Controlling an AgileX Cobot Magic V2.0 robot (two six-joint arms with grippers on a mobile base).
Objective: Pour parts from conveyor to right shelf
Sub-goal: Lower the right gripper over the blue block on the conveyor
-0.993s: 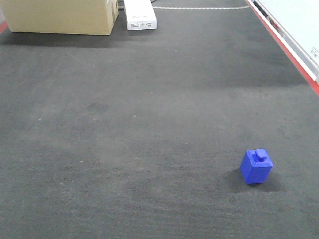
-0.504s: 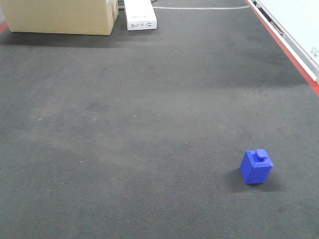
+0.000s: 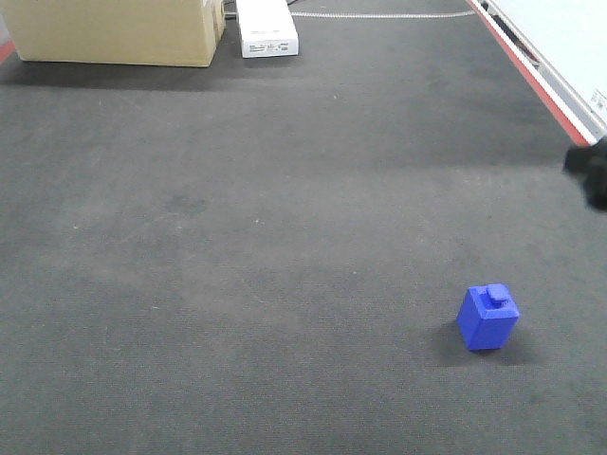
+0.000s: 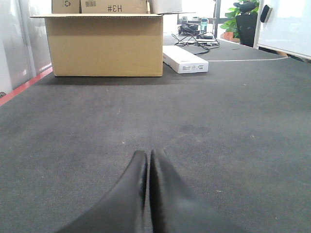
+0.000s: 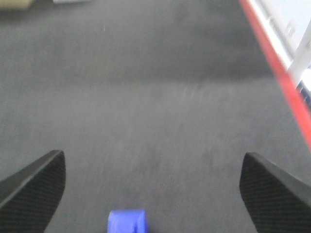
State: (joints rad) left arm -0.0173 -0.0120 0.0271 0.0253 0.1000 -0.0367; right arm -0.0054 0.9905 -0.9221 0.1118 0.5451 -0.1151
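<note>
**One Part on the Belt, Two Grippers**

We count one blue part (image 3: 487, 318) upright on the dark conveyor (image 3: 285, 237). Our left gripper (image 4: 147, 162) is closed, empty. Our right gripper (image 5: 150, 179) is spread wide; its view is blurred, cropping the part.

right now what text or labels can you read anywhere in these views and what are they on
"#3H" is printed on the upper cardboard box stacked on the large cardboard box.
A barcode label sits to the left of "#3H" on that same box, too small to read.
A recycling-style symbol marks the neighbouring upper box, with no legible words.
Print on the white flat box is too small to read.
The blue block shows no text.
</note>
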